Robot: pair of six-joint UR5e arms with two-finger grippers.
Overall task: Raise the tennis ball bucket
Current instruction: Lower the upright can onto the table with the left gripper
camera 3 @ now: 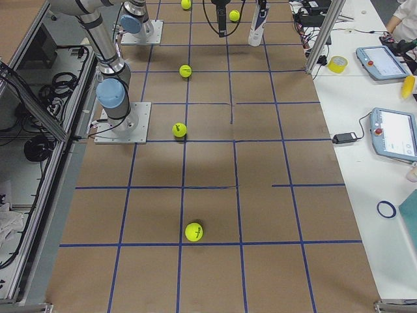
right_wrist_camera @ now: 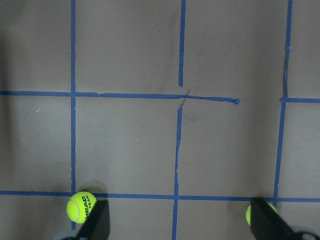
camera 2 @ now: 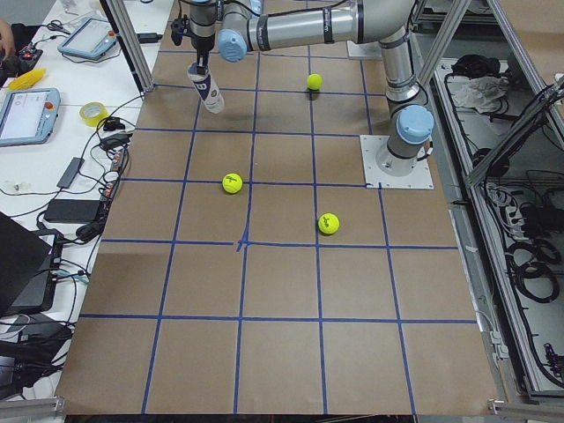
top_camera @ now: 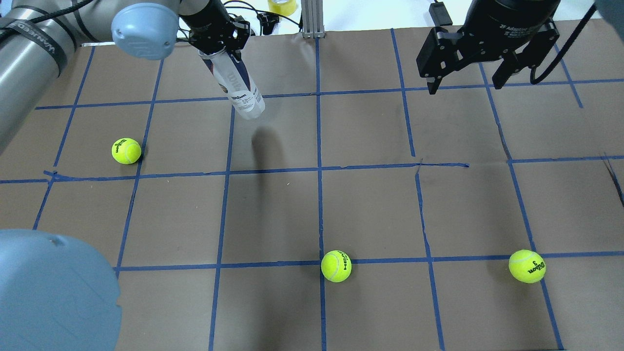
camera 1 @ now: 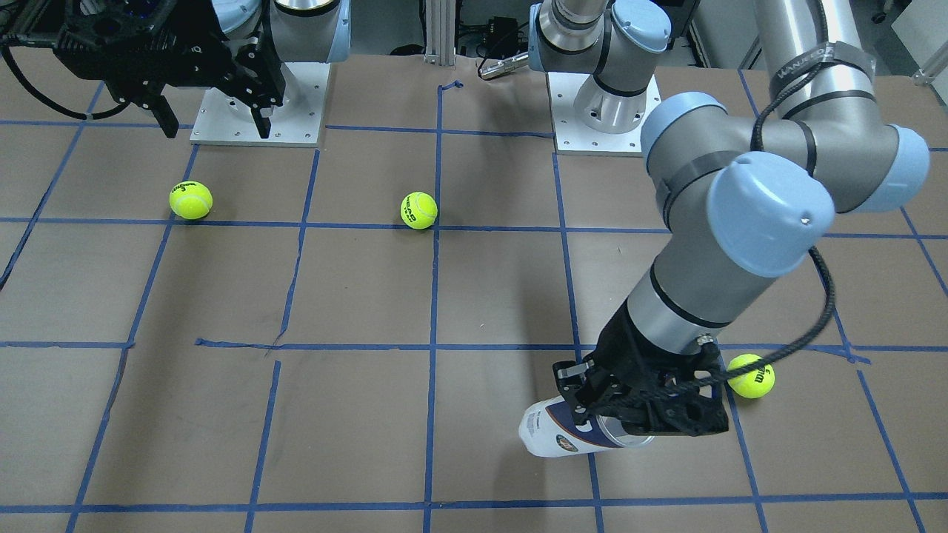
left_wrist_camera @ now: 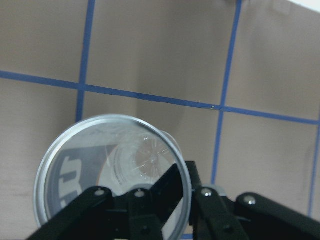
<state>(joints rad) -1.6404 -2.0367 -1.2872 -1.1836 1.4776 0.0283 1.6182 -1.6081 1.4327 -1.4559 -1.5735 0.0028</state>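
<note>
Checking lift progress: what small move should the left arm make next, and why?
Probably a short lowering toward the table, then opening the left gripper. It pinches the clear plastic Wilson-labelled tube at its metal rim; the tube hangs tilted, apart from its shadow on the brown table.

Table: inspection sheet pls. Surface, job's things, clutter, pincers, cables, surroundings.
Surface: table covered in brown paper with a blue tape grid; tape broken near the middle.
Job's things: bucket off the table, tilted, held at its rim end; no balls seen inside.
Clutter: five balls loose on the table, well apart.
Pincers: left pincer shut on the bucket's rim; right pincer open, empty, above the table.
Cables: black cable looping off the left arm, close over one ball.
Surroundings: bench beside the table with pendants, tape roll and wiring.
</note>
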